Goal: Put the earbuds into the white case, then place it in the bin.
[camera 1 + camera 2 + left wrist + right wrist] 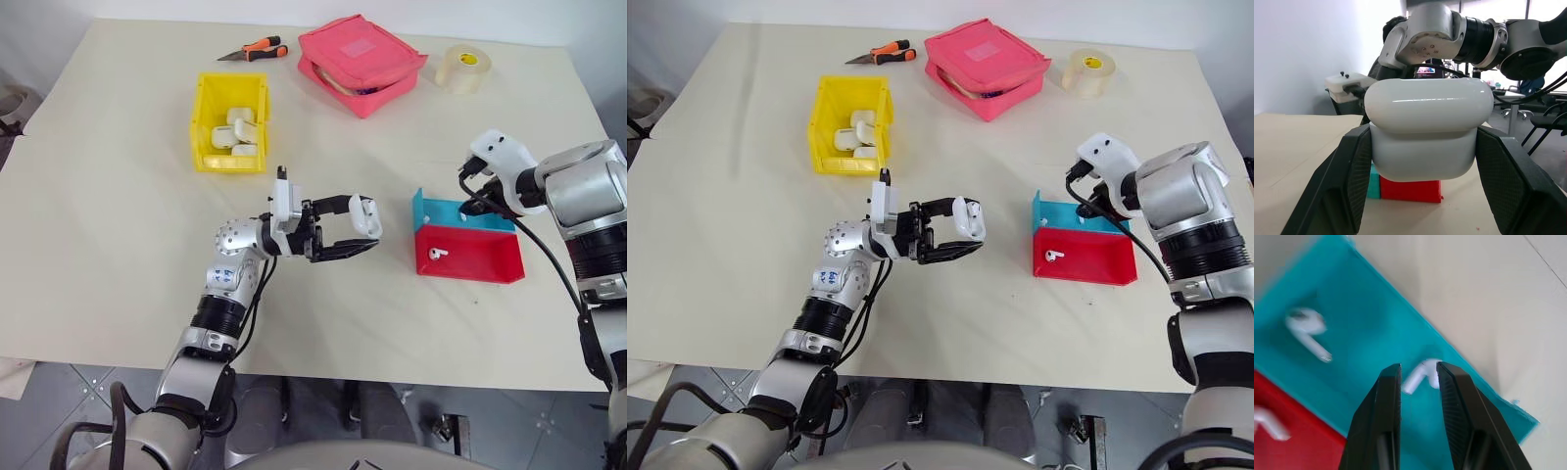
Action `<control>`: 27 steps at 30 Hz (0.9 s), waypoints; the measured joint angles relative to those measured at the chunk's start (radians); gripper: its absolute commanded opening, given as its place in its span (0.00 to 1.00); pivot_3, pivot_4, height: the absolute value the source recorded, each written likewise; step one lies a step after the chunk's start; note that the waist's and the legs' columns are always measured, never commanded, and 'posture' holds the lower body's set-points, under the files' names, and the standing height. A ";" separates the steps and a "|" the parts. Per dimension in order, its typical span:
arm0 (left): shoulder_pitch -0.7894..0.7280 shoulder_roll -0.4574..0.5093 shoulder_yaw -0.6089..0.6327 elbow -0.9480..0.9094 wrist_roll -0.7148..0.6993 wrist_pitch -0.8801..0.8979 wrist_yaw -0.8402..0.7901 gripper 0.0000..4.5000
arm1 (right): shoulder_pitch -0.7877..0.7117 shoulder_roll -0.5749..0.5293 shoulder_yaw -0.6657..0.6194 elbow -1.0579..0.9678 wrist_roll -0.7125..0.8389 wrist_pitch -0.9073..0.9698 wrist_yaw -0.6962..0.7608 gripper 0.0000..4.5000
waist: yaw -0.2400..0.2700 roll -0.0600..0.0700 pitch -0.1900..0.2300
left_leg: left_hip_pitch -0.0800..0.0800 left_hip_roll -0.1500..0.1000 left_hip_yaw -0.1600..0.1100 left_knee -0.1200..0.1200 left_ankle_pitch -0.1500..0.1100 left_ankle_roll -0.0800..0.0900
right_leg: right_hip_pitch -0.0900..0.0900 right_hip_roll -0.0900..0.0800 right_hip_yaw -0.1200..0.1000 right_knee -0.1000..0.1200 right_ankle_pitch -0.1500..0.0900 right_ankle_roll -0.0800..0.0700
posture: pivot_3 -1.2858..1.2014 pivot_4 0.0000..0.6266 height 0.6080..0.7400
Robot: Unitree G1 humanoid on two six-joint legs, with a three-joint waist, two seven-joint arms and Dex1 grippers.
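Observation:
My left gripper (364, 233) hovers over the middle of the table, shut on the white case (1427, 127), which is open and squeezed between both fingers. Over the blue half of the red and blue tray (490, 266), my right gripper (1419, 367) points down, part open with one earbud (1422, 374) between its fingertips. A second earbud (1305, 330) lies in the blue compartment. Another earbud (436, 252) rests in the red one. The yellow bin (202, 127) stands left of centre on the table and holds several white cases.
A pink zip pouch (361, 61) sits at the back centre. A roll of clear tape (462, 69) lies to its right, and an orange-handled cutter (257, 49) to its left.

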 measured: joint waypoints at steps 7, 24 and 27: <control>0.000 -0.004 0.000 0.000 0.000 0.000 0.000 0.62 | 0.049 -0.016 -0.003 -0.069 0.062 0.064 -0.011 0.27 | 0.005 0.000 0.000 | 0.000 0.000 0.000 0.000 0.000 0.000 | 0.000 0.000 0.000 0.000 0.000 0.000 | 0.52 0.24 1.00; -0.001 -0.001 0.001 0.006 0.002 -0.001 -0.007 0.62 | 0.066 -0.047 0.012 0.035 0.093 0.007 -0.056 0.27 | 0.006 0.000 0.000 | 0.000 0.000 0.001 0.001 0.000 0.000 | 0.001 0.000 0.000 0.000 0.000 0.000 | 0.52 0.24 1.00; -0.004 -0.001 0.001 0.009 0.002 -0.001 -0.007 0.62 | 0.048 -0.048 0.036 0.057 0.089 -0.011 -0.055 0.27 | 0.005 0.000 0.000 | 0.000 0.000 0.001 0.001 0.000 0.000 | 0.001 0.000 0.000 0.000 0.000 0.000 | 0.52 0.24 1.00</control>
